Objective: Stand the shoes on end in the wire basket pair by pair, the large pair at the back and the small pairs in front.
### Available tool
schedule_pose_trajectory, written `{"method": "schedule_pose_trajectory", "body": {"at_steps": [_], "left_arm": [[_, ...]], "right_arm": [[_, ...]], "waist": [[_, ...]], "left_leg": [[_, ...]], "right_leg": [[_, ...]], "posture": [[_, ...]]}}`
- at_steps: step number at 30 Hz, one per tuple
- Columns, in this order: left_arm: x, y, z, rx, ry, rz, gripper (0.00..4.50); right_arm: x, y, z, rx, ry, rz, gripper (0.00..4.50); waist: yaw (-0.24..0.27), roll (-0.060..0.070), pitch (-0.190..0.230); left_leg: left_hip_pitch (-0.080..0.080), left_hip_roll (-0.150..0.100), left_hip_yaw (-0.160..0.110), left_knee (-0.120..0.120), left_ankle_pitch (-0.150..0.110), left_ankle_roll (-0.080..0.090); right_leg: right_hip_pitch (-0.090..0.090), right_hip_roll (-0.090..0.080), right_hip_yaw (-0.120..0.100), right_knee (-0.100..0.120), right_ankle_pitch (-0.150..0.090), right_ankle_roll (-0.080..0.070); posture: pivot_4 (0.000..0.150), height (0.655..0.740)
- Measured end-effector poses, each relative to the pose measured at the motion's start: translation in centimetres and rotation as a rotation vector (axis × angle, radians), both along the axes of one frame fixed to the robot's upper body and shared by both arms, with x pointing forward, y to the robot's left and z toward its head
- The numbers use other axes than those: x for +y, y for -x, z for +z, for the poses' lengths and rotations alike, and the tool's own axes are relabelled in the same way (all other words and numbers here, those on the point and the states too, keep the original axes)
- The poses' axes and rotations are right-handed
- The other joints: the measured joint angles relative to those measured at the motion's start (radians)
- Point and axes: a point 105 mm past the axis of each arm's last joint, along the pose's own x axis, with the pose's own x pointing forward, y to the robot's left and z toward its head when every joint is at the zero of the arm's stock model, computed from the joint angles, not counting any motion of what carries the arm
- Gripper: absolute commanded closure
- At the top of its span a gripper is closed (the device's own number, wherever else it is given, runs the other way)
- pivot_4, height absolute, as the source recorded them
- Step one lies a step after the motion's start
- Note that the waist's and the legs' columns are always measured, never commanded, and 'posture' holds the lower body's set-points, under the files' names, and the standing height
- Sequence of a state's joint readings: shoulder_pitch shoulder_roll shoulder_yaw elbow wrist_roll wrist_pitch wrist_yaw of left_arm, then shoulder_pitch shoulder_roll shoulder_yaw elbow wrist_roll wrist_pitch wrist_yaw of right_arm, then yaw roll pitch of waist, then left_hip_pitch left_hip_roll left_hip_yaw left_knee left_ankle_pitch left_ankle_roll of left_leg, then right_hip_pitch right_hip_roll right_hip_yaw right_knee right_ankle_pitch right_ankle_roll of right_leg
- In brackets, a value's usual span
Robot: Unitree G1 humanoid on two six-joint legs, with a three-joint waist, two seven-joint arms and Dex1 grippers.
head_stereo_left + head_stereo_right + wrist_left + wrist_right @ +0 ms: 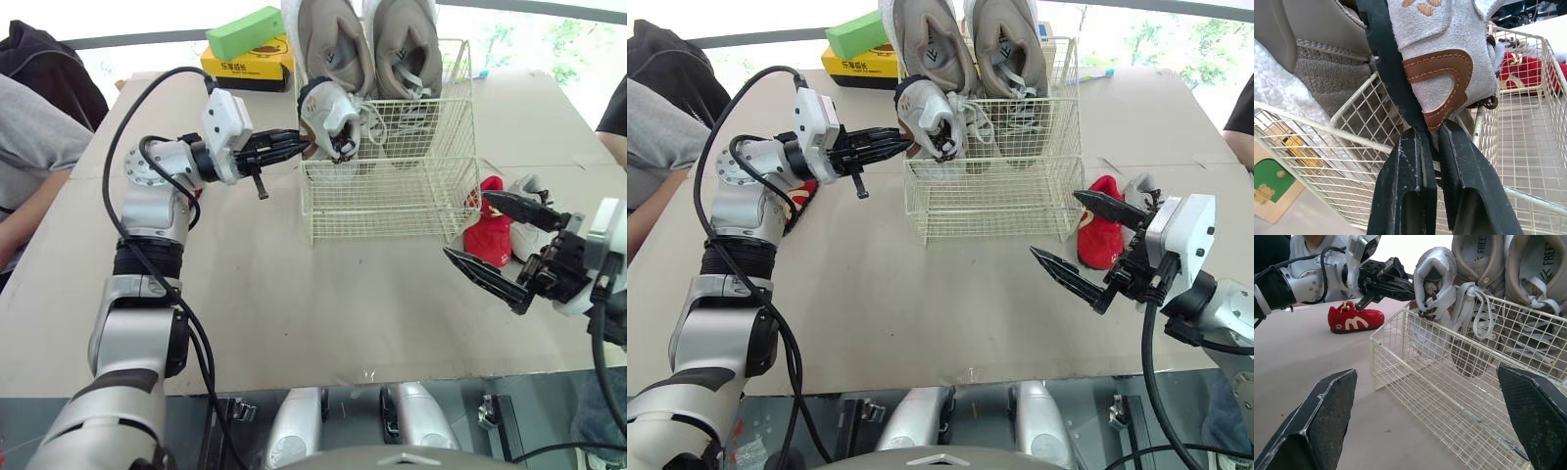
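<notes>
We see the large pair done: two big grey-brown sneakers (333, 44) stand on end along the back of the wire basket (382, 206). The left gripper's nearly closed fingertips press against a small grey shoe (331, 117), which stands at the left end of the basket's middle row, toe down. It is already released, and we cannot tell whether the pale shape under it is its mate. The right gripper (466, 224) is spread wide and empty, just beside a small red shoe (487, 240) and a white shoe (532, 240) lying on the table (294, 313) to the right of the basket. Another red shoe (1354, 318) lies on the table near the left arm. We judge the small pairs mostly left to do.
</notes>
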State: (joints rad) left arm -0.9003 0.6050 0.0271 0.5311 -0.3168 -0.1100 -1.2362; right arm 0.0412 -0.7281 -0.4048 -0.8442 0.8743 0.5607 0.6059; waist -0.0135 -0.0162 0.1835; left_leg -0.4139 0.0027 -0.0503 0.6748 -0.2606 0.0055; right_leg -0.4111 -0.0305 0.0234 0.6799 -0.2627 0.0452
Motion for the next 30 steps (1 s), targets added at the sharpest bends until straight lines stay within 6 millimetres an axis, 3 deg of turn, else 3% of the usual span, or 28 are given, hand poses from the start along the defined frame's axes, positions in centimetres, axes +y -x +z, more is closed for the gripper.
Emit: {"method": "schedule_pose_trajectory", "body": {"at_steps": [1,5,11,13,18,21,23,27,30], "left_arm": [[0.0,0.1,-0.1,0.008,-0.004,-0.005,3.23],[1.0,0.3,0.0,0.044,0.002,0.028,1.36],[4.0,2.2,-1.8,0.181,0.112,0.134,1.36],[4.1,3.1,-1.6,0.214,0.161,0.131,1.36],[0.7,7.1,-0.3,0.271,0.227,-0.007,1.36],[-2.5,9.9,-0.8,0.38,0.245,-0.14,1.36],[-4.4,11.5,-1.4,0.432,0.224,-0.228,1.36],[-7.2,13.0,-2.2,0.484,0.228,-0.315,1.36],[-7.5,13.2,-2.2,0.51,0.242,-0.326,1.36]], "right_arm": [[0.0,0.0,0.0,-0.001,0.001,-0.002,0.0],[-0.1,-0.2,-0.2,0.005,0.017,-0.009,0.0],[-1.2,-1.2,-1.2,0.069,0.04,-0.081,0.0],[-2.0,-2.0,-1.7,0.104,0.043,-0.127,0.0],[-5.1,-4.8,-2.3,0.137,0.037,-0.335,0.0],[-7.1,-5.9,-2.8,0.249,-0.003,-0.427,0.0],[-8.7,-6.7,-3.0,0.317,0.087,-0.521,0.0],[-13.3,-8.9,-3.0,0.471,0.116,-0.724,0.0],[-15.4,-10.4,-4.9,0.612,0.163,-0.804,0.0]], "waist": [[0.0,0.0,0.0],[-0.003,0.0,0.0],[-0.006,0.0,0.0],[-0.001,0.0,0.0],[0.01,0.0,0.0],[0.006,0.0,0.0],[0.003,0.002,-0.001],[-0.001,0.001,-0.001],[-0.004,0.002,-0.001]], "left_leg": [[0.0,0.0,0.0,0.0,0.0,0.0],[0.001,0.001,-0.002,0.0,0.0,0.0],[0.0,0.003,-0.003,0.001,0.0,0.0],[0.0,0.003,-0.004,0.001,0.0,0.0],[0.0,0.002,-0.006,0.003,0.0,0.0],[0.0,0.002,-0.005,0.003,0.0,0.0],[0.001,0.002,-0.004,0.004,0.0,0.0],[0.002,0.002,0.001,0.004,0.0,0.0],[0.002,0.002,0.004,0.004,0.0,0.0]], "right_leg": [[0.0,0.0,0.0,0.0,0.0,0.0],[0.0,0.0,0.001,0.001,0.0,0.0],[0.0,-0.001,0.001,0.0,0.0,0.0],[0.0,-0.001,0.001,0.0,0.0,0.0],[0.002,-0.003,-0.001,0.0,0.0,0.0],[0.002,-0.003,0.0,0.001,0.0,0.0],[0.002,-0.002,0.0,0.002,0.0,0.0],[0.002,0.0,0.002,0.002,0.0,0.0],[0.002,0.002,0.003,0.002,0.0,0.0]], "posture": [[0.15,0.74],[0.15,0.74],[0.15,0.74],[0.15,0.74],[0.15,0.74],[0.15,0.74],[0.15,0.74],[0.15,0.74],[0.15,0.74]]}}
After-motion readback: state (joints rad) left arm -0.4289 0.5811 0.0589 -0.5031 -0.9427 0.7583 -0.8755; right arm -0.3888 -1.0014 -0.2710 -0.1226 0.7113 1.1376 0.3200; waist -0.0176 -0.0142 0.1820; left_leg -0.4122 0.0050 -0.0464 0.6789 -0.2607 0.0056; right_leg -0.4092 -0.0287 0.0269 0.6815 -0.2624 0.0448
